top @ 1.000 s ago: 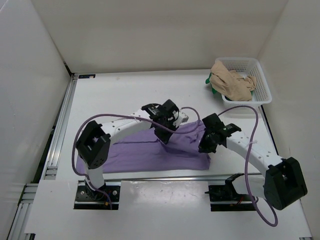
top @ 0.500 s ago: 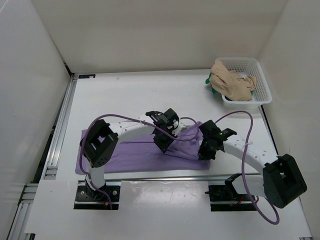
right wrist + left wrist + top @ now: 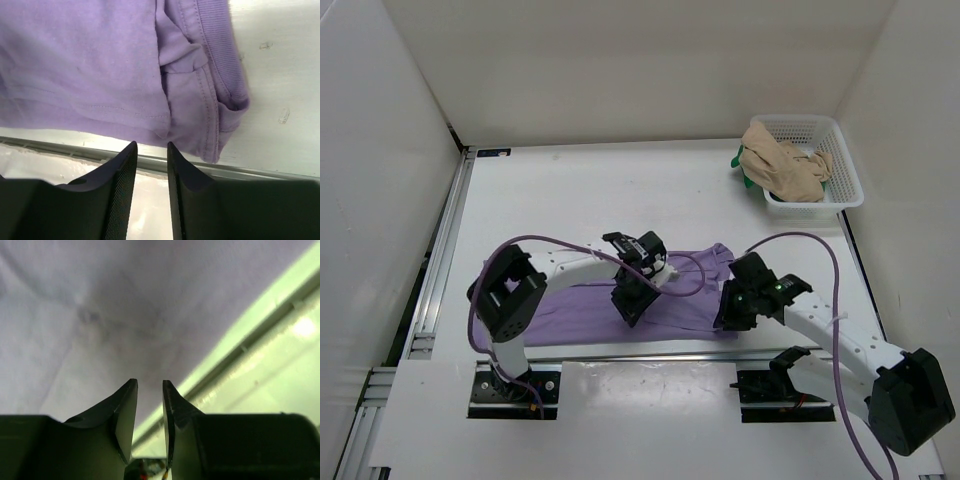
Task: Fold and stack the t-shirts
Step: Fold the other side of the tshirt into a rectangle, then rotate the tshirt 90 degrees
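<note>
A lavender t-shirt (image 3: 570, 305) lies folded in a long flat band near the table's front edge. It fills the upper left of the left wrist view (image 3: 100, 315), and its hem and a sleeve show in the right wrist view (image 3: 100, 65). My left gripper (image 3: 628, 312) (image 3: 149, 384) hangs low over the shirt's middle, slightly open with nothing between the fingers. My right gripper (image 3: 725, 318) (image 3: 151, 145) is at the shirt's near right corner, open just off the hem and holding nothing. A tan t-shirt (image 3: 780, 165) is heaped in the basket, and a green t-shirt (image 3: 742, 165) peeks out at its left.
The white mesh basket (image 3: 845, 170) stands at the back right corner. White walls enclose the table on three sides. A metal rail (image 3: 440, 270) runs along the left edge, and a grey strip (image 3: 260, 172) marks the front edge beside the shirt.
Both grippers carried the shirt's raised edge toward the near side and down, then opened and let it go. The shirt now lies flatter and narrower.
</note>
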Action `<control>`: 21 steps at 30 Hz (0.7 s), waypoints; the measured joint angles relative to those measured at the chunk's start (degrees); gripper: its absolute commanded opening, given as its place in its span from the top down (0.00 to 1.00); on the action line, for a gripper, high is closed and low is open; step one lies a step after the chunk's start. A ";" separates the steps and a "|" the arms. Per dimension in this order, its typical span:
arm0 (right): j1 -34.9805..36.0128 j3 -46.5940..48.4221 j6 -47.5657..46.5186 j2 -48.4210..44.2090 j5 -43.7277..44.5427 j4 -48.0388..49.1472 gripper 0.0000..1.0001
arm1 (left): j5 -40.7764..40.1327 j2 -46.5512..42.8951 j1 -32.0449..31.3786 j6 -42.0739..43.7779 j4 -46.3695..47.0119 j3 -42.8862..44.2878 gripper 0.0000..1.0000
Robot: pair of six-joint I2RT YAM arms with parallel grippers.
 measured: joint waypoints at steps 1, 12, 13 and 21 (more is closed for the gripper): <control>0.00 0.02 -0.46 -0.04 -0.02 -0.02 0.68 | 0.04 -0.70 0.00 0.02 -1.01 0.13 0.62; -5.81 18.71 -4.94 16.96 5.73 2.54 0.57 | -4.15 -10.40 12.20 0.17 -1.40 0.13 0.54; -6.67 21.42 -6.19 20.33 6.23 3.48 0.56 | -7.54 -11.43 15.74 0.24 0.20 -0.42 0.53; -12.24 37.16 -12.31 41.55 8.13 6.54 0.59 | -27.96 -11.63 47.93 0.28 7.30 -4.96 0.53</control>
